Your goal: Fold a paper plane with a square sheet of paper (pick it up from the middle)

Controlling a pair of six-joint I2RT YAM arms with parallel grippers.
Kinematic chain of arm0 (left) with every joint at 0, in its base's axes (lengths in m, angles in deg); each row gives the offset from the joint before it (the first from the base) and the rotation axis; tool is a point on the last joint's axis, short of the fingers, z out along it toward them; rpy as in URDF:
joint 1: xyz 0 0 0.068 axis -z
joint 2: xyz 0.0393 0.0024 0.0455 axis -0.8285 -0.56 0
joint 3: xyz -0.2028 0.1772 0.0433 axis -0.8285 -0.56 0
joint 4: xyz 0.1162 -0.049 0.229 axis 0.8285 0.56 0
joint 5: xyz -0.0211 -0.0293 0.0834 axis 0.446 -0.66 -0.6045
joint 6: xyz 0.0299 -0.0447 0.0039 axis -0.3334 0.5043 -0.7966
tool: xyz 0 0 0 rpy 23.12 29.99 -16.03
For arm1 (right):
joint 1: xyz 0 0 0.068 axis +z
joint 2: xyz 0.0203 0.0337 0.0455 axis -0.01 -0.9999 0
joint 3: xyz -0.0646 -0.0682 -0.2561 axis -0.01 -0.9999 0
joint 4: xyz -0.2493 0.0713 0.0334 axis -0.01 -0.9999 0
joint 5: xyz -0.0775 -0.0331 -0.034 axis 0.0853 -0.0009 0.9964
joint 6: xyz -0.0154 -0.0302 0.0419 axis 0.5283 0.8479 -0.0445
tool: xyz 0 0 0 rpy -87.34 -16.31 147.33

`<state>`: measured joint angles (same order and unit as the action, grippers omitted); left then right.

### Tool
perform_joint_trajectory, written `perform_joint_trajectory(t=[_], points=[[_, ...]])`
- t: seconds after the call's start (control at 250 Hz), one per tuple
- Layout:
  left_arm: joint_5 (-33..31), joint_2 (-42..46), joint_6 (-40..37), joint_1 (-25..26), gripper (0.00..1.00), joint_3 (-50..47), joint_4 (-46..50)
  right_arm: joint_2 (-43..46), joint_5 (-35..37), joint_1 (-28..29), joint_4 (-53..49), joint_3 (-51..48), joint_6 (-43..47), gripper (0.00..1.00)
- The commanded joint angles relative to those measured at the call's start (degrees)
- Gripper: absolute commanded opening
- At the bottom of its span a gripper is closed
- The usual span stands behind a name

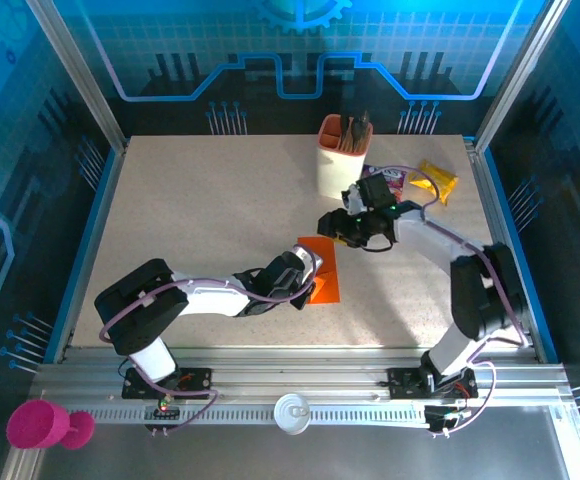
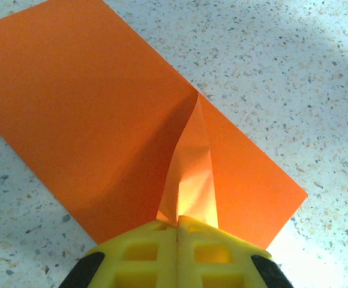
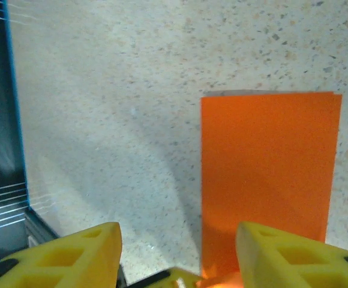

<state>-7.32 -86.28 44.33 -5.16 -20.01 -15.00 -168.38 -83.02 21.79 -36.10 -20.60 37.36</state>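
Two grippers hang over one small strip of orange. From above, the square sheet of paper lies folded to a narrow rectangle on the table, a little right of the middle, its long axis running nearly twelve to six. The left gripper reaches in from nine o'clock and sits on the sheet's left edge. The right gripper hovers just past the far end, at about one o'clock from the paper, with the peach cup and the yellow snack packet beyond it.

On the left wrist camera, the left gripper has its yellow jaws pressed together on a raised ridge of the sheet. The pinched crease climbs towards twelve o'clock, and the rest lies flat.

On the right wrist camera, the right gripper has its jaws well apart and holds nothing. The sheet stretches away at one o'clock, its near end just under the right-hand finger.

The left arm is plainly the nearer. As I judge it, the right would need to shift sideways towards the paper before it could close on it.
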Motion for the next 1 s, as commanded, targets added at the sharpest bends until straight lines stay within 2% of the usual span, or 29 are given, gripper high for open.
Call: perform_joint_trajectory(t=[0.0, 0.184, 0.344, 0.583, 0.995], points=[[1.3, 1.5, 0.2, -0.3, 0.0, 1.1, -0.1, 2.7, 0.1, 0.1, -0.8, -6.5, -4.7, 0.59], [1.5, 2.3, 0.2, -0.3, 0.0, 0.9, 0.0, 6.2, -0.1, 1.4, 3.8, -14.9, -9.6, 0.71], [1.7, 3.2, 0.2, -0.3, 0.0, 0.7, 0.1, 6.3, -0.9, 2.8, 7.8, -18.5, -12.9, 0.76], [2.1, 3.7, -0.1, -0.2, 0.0, 0.6, 0.5, 5.1, -1.5, 3.9, 11.1, -18.4, -15.1, 0.77], [3.1, 3.6, -0.6, -0.2, 0.0, 0.9, 0.7, -3.3, -6.3, 3.9, 21.5, -17.3, -21.2, 0.76]])
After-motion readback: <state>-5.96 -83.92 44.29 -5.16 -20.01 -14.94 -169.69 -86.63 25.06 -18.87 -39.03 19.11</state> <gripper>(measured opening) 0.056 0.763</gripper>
